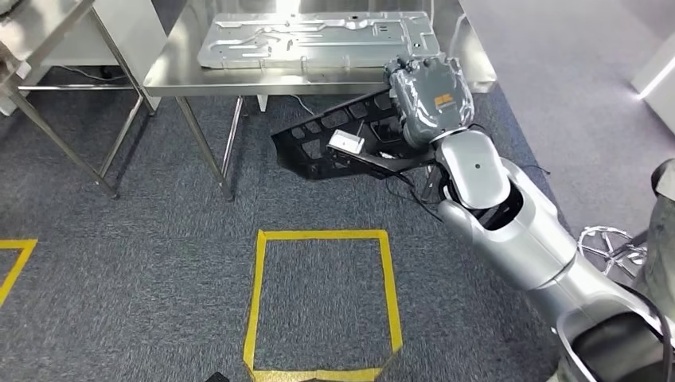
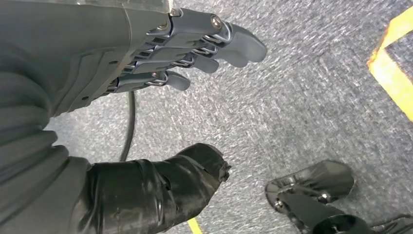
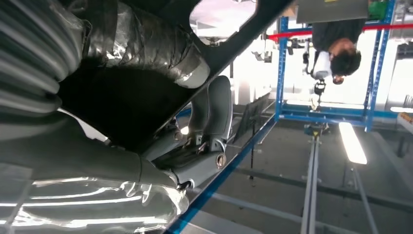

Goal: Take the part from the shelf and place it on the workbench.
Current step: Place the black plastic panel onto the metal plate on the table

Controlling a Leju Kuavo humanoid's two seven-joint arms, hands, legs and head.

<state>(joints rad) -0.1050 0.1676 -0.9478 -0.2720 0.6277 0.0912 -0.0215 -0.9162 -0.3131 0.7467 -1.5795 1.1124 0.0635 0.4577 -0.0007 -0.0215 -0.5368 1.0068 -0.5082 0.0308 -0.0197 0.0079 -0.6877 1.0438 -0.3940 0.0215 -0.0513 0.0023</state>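
Note:
My right hand [image 1: 430, 95] grips a black flat plastic part [image 1: 334, 143] with several cut-outs, held tilted in the air just in front of the steel workbench [image 1: 239, 76] edge. In the right wrist view the thumb and fingers [image 3: 214, 112] clamp the dark part's edge [image 3: 229, 44]. My left hand [image 2: 195, 48] hangs over the grey carpet, holding nothing, with its fingers together.
A large silver metal panel [image 1: 318, 36] lies on the workbench. A yellow taped square [image 1: 322, 302] marks the carpet below me, another at far left [image 1: 14, 259]. A second steel frame [image 1: 48, 48] stands at left. A person [image 3: 336, 48] stands by a blue rack [image 3: 331, 68].

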